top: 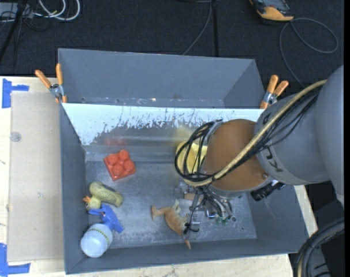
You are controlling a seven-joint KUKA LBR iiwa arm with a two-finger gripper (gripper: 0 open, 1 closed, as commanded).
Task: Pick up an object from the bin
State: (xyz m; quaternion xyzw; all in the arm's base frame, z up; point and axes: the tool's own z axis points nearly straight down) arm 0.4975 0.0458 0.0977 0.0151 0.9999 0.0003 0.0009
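Note:
My gripper [192, 223] hangs low at the front middle of the bin, under the orange cover and its cables. Its tip is right beside a brown, animal-shaped toy [171, 217] that lies on the bin floor, just to its left and partly under it. Whether the toy is touched I cannot tell. The small green and white bits are part of the gripper. A yellow thing [193, 151] shows behind the cables, toward the back wall.
On the left side lie a red studded block [119, 164], an olive and yellow toy [104, 195], a blue piece [109, 219] and a white bottle [95, 240] in the front left corner. The arm covers the bin's right part.

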